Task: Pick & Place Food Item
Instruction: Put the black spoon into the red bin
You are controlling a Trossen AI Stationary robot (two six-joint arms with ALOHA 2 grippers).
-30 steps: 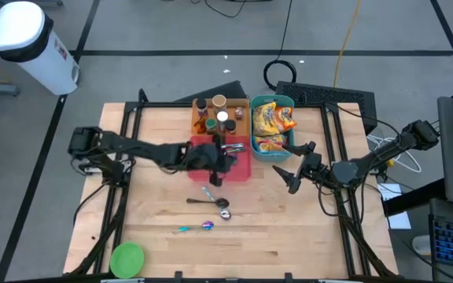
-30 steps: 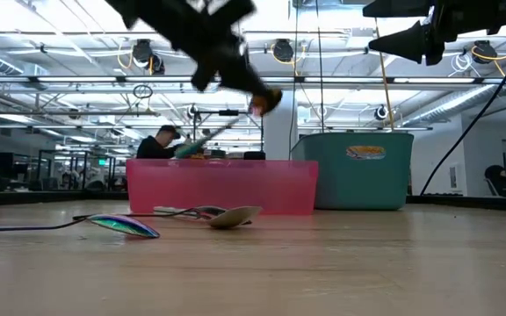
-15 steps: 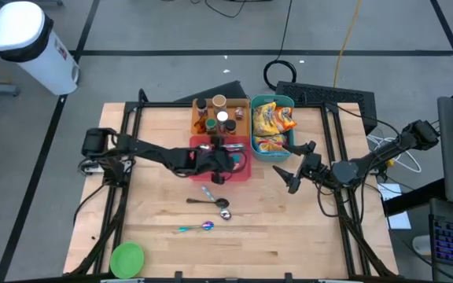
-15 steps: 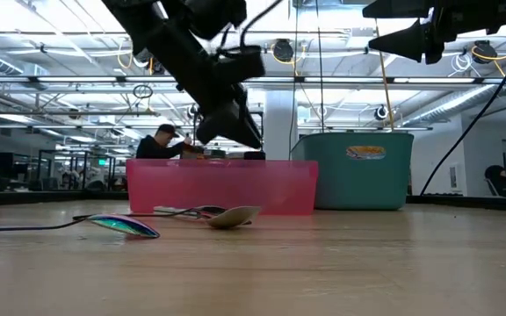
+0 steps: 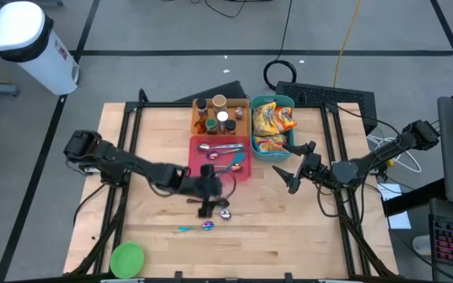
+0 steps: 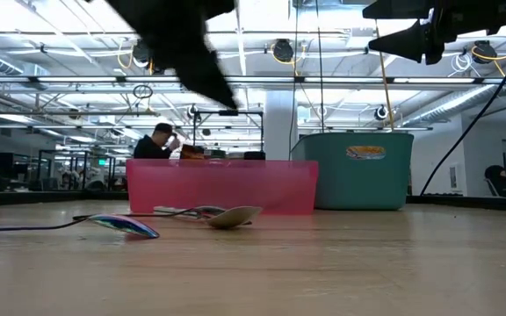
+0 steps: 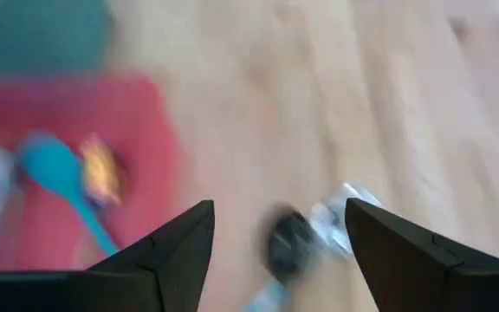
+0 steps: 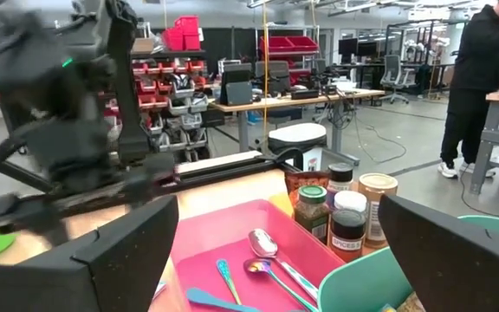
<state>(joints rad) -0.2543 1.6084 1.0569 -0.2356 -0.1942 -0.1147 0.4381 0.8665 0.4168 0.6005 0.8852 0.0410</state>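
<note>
A wooden table (image 5: 289,228) seen from above holds three bins close together near its far edge; an orange bin (image 5: 219,115) holds spice jars (image 5: 222,119); a teal bin (image 5: 272,128) to its right holds snack bags (image 5: 270,119); a pink bin (image 5: 222,158) just in front of the orange one holds several spoons, among them a blue spoon (image 7: 59,173) and silver ones (image 8: 267,247); the left arm reaches in from the table's left side and its left gripper (image 5: 208,191) hangs just in front of the pink bin, above the bare wood; its two dark fingers (image 7: 176,251) stand apart with nothing between them; beneath them on the table lies a silver spoon (image 5: 223,211), blurred in the wrist view; nearer the front edge lies a blue-handled spoon (image 5: 196,228); in the low view both lie flat on the wood in front of the pink bin; a green plate (image 5: 127,257) sits at the front left corner, well apart from everything else; the right gripper (image 5: 292,178) waits in the air beside the teal bin's right front corner, its fingers (image 8: 457,260) spread wide and empty; a person (image 8: 483,69) in dark clothes stands in the room beyond the table.
</note>
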